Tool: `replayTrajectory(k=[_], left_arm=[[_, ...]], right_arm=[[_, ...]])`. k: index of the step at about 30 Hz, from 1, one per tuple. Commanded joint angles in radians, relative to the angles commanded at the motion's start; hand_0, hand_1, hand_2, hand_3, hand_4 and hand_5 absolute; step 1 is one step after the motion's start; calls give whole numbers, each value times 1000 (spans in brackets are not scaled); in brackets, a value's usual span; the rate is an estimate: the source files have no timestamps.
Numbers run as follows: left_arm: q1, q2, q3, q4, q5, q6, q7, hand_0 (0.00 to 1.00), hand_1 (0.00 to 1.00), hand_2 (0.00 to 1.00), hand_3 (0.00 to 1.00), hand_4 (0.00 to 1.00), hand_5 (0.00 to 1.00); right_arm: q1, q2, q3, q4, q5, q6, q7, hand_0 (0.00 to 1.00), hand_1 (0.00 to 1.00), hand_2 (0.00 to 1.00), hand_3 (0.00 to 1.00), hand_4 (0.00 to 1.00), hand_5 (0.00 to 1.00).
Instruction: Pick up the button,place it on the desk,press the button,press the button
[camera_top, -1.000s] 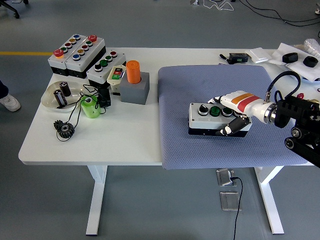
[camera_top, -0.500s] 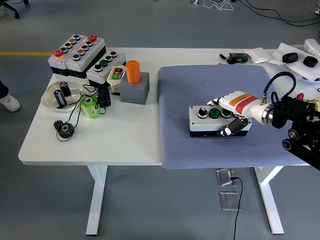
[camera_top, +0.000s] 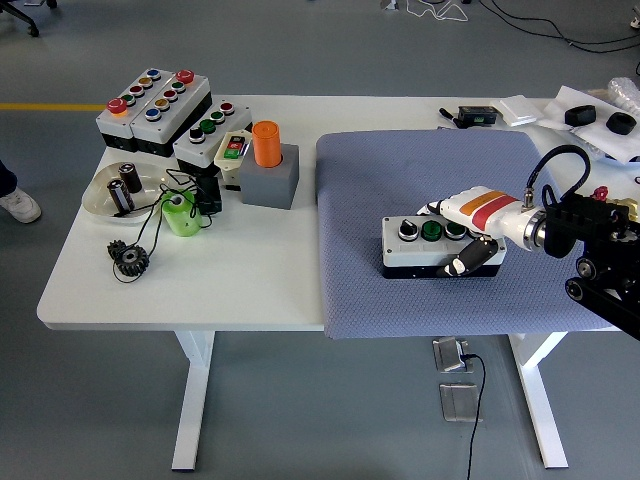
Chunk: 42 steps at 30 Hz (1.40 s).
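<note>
A white and black button box (camera_top: 425, 246) with a black knob and green buttons on top lies on the blue-grey mat (camera_top: 440, 170). My right hand (camera_top: 468, 236) comes in from the right edge. It is shut on the box's right end, with the thumb on the front side and the fingers over the top. The box rests on the mat or just above it; I cannot tell which. The left arm is out of view.
At the back left of the white table (camera_top: 250, 270) stand several other button boxes (camera_top: 155, 105), a grey block with an orange cylinder (camera_top: 268, 160), a white dish (camera_top: 120, 190), a green cup (camera_top: 180, 215) with cables, and a black gear (camera_top: 130, 260). Small items lie at the back right (camera_top: 560, 110).
My right hand and the button box have shifted slightly right and down across the mat. The hand has kept its grasp. Everything else is as before.
</note>
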Motion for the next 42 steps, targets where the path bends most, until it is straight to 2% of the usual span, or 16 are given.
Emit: replayTrajectory(k=[1, 2, 7, 8, 13, 14, 19, 20, 22, 28, 34, 36, 42], left_arm=[[0, 0, 0, 0, 0, 0, 0, 674, 702, 722, 526, 375, 998], [-1, 0, 0, 0, 0, 0, 0, 674, 702, 722, 526, 375, 997], [-1, 0, -2, 0, 2, 0, 0, 674, 702, 722, 526, 375, 997], [-2, 0, -2, 0, 2, 0, 0, 674, 701, 721, 526, 375, 997], [-2, 0, -3, 0, 4, -1, 1, 674, 701, 721, 526, 375, 997], [-2, 0, -3, 0, 4, -1, 1, 674, 702, 722, 526, 375, 998], [-2, 0, -3, 0, 4, -1, 0, 674, 702, 722, 526, 375, 998], [-2, 0, -3, 0, 4, -1, 0, 674, 702, 721, 526, 375, 998], [-3, 0, -2, 0, 4, -2, 0, 674, 702, 721, 526, 375, 998], [-4, 2, -2, 0, 3, -2, 0, 674, 702, 721, 526, 375, 998], [-3, 2, -7, 0, 9, -2, 1, 674, 702, 721, 526, 375, 998], [-2, 2, -8, 0, 10, -2, 2, 674, 702, 721, 526, 375, 998], [-1, 1, -9, 0, 17, -2, 4, 673, 701, 721, 526, 375, 998]], right_arm=[[0, -1, 0, 0, 2, 3, -2, 672, 582, 711, 887, 738, 114], [0, -1, 0, 0, 3, 5, -3, 729, 636, 793, 980, 764, 131], [-3, -8, 4, 3, 16, 11, -2, 729, 636, 793, 980, 764, 131], [-4, -10, 5, 3, 19, 10, 1, 762, 672, 843, 998, 787, 135], [-5, -15, 9, 3, 23, 3, 10, 762, 672, 843, 998, 787, 135], [-5, -15, 9, 3, 23, 3, 10, 780, 697, 889, 998, 807, 147], [-9, -25, 18, 10, 24, 6, 11, 780, 697, 889, 998, 807, 147], [-9, -26, 19, 11, 24, 7, 10, 832, 730, 923, 998, 821, 153], [-10, -32, 21, 18, 23, 9, 8, 832, 730, 923, 998, 821, 153], [-21, -69, 53, 79, 26, 9, 9, 854, 744, 934, 998, 832, 153], [-38, -123, 79, 183, 43, 11, 3, 858, 753, 941, 998, 844, 145], [-39, -129, 80, 200, 47, 12, 0, 858, 753, 941, 998, 844, 145], [-38, -111, 78, 148, 55, 9, -3, 866, 767, 944, 998, 848, 146]])
